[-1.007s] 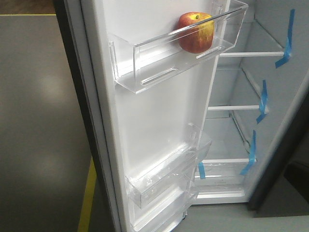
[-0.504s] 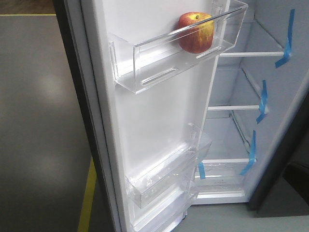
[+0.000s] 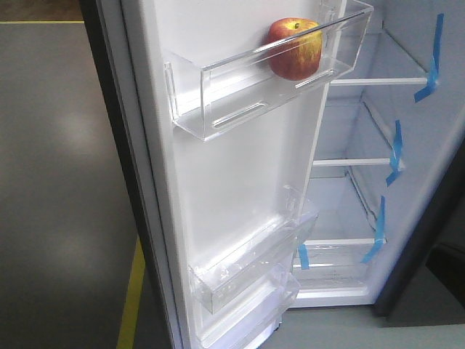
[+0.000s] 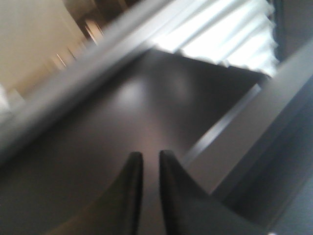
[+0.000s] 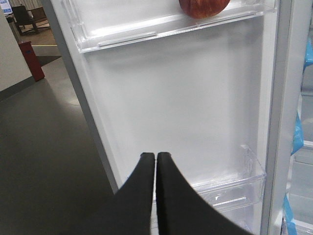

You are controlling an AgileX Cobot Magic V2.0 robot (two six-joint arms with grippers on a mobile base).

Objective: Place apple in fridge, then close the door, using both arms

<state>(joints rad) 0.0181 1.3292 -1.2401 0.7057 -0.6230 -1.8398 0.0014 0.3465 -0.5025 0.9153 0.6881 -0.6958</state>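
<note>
The red and yellow apple (image 3: 294,47) rests in the upper clear bin (image 3: 240,102) on the white inner face of the open door (image 3: 232,189). The fridge (image 3: 429,131) stands open at the right, with glass shelves and blue tape strips. In the right wrist view the apple (image 5: 203,7) shows at the top edge. My right gripper (image 5: 156,154) is shut and empty, pointing at the door's inner face (image 5: 186,107) below the apple. The blurred left wrist view shows my left gripper (image 4: 150,154) partly open, empty, over a dark surface. Only my right gripper appears in the front view.
Lower clear bins (image 3: 247,273) hang on the door, also seen as a lower bin (image 5: 234,188). A yellow floor line (image 3: 131,298) runs left of the door's dark edge. A red box (image 5: 32,58) stands far off on the grey floor.
The apple and the door stay as they were. The dark band along the fridge's right side looks the same in the front view.
</note>
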